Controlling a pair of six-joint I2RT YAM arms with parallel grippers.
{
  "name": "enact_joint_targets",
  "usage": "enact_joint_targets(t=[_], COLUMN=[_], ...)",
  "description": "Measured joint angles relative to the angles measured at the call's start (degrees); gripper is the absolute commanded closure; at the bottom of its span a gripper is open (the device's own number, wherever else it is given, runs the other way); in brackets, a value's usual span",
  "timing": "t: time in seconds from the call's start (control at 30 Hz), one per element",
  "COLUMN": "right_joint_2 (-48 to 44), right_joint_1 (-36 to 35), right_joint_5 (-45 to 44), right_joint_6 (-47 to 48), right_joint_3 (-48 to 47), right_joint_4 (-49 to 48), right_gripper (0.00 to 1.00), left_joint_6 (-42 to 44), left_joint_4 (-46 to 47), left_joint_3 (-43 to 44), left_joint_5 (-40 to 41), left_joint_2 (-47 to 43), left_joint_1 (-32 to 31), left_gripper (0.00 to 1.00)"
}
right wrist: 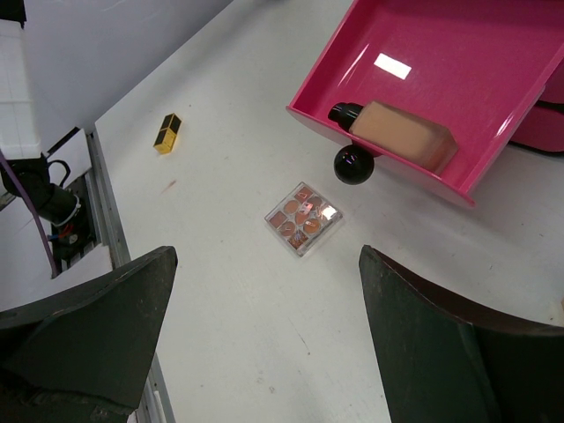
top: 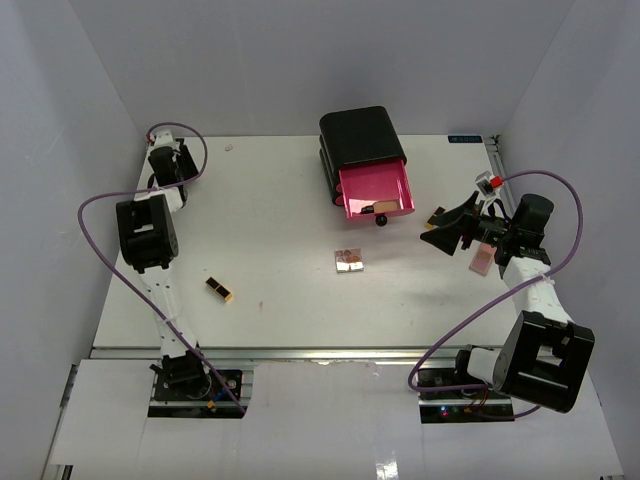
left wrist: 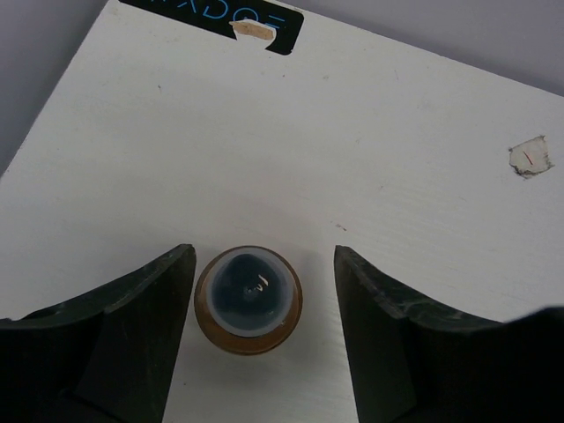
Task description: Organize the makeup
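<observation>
Makeup is spread over the white table (top: 280, 200), and one piece sits in the black box (top: 358, 135) at the far middle, whose pink drawer (right wrist: 458, 70) stands pulled out toward the arms. Right gripper (right wrist: 269, 256): jaws spread wide and empty, held above the table well apart from every item; its wrist view takes in drawer, palette and lipstick. Left gripper (left wrist: 264, 256): at the far left of the table, jaws released and straddling the brown bottle (left wrist: 248, 298); one finger sits just beside it, while bare table shows between it and the other. Tan bottle (right wrist: 401, 132): lies on its side in the drawer along the front wall, dark cap at the end nearer the round knob (right wrist: 353, 164). Palette (right wrist: 303, 218): flat on the table near the knob, pans upward. Brown bottle: upright, long axis toward the wrist camera, so only cap and shoulder show; the overhead view hides it under the wrist. Lipstick (top: 220, 290): flat, near the left arm, long axis diagonal to the table edges. A pink flat item (top: 482, 263) beneath the right arm is partly covered and hard to identify.
</observation>
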State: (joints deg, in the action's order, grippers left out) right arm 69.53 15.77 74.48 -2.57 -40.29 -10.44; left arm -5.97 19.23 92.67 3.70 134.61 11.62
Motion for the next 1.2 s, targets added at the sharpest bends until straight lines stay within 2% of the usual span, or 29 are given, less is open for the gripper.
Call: enact_joint_targets(t=[0.23,0.37,0.57,0.7,0.87,1.07,1.2], right_joint_2=[0.10,0.10,0.06,-0.43,-1.56,-2.27,-2.77], right_joint_1=[0.00,0.02,0.32,0.35,0.84,2.20,3.05], right_joint_5=[0.00,0.00,0.07,0.08,0.02,-0.19,-0.19], right_joint_6=[0.00,0.00,0.02,0.10,0.92,1.44,1.49], right_joint_3=[0.00,0.00,0.00,0.00,0.00,0.00,0.00], right_joint_4=[0.02,0.02,0.02,0.07,0.59,1.28,1.42], right_gripper=[0.09,0.09,0.10,0.10,0.09,0.10,0.09], left_joint_6=[0.10,-0.24,-1.99,-6.17,-13.24,-15.53,-12.10], left_joint_4=[-0.42,-0.43,-0.43,-0.22,-1.14,-3.16,-7.78], left_joint_3=[0.08,0.08,-2.39,-8.26,-9.24,-6.11,-2.18], left_joint_5=[0.04,-0.08,-5.03,-13.23,-24.81,-33.53,-36.38], left_joint_2=[0.04,0.04,-1.76,-6.32,-11.76,-19.75,-24.12], left_joint_1=[0.00,0.00,0.16,0.11,-2.19,-13.17,-22.83], left_gripper=[0.71,0.88,0.95,0.98,0.97,0.96,0.96])
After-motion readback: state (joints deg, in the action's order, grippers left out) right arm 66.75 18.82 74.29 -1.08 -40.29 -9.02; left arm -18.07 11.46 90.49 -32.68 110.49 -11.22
